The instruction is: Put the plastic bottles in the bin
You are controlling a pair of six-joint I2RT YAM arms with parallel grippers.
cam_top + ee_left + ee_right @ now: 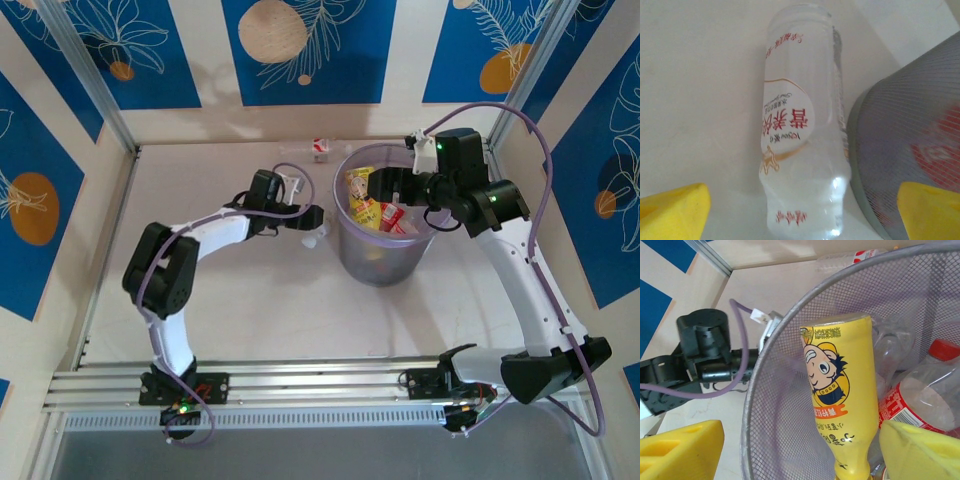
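Okay, nearest first: the left gripper (312, 216) sits low over the table (260, 300), jaws spread wide, nothing gripped. Its yellow pads (672, 212) stand clear on either side of a clear plastic bottle (802, 125). That bottle lies on its side on the table, long axis running straight away from the left wrist camera. It is just beside the mesh bin (900, 130); touching or not, can't tell. The body is see-through and waisted, with a white oval label, red characters and gold trim. The print reads upside down in the wrist view, and the cap can't be made out.

The mesh bin is round, grey-lavender and upright, to the right of the left gripper. Inside it a yellow bottle (837, 390) with a cartoon boy leans on the left inner wall. Its broad flat end is near the rim, its neck end at the lower edge of the right wrist view. Beside it is a clear bottle with red label (910, 407) and red cap (942, 347), tilted, cap end uppermost in that view. Crumpled clear plastic (890, 347) lies behind them.

The right gripper (383, 187) hangs over the bin mouth, jaws apart and empty, not clamping the yellow bottle.

Farthest is a red-labelled bottle (318, 150), outside the bin. It lies on its side by the back wall (300, 120), long axis left-right.
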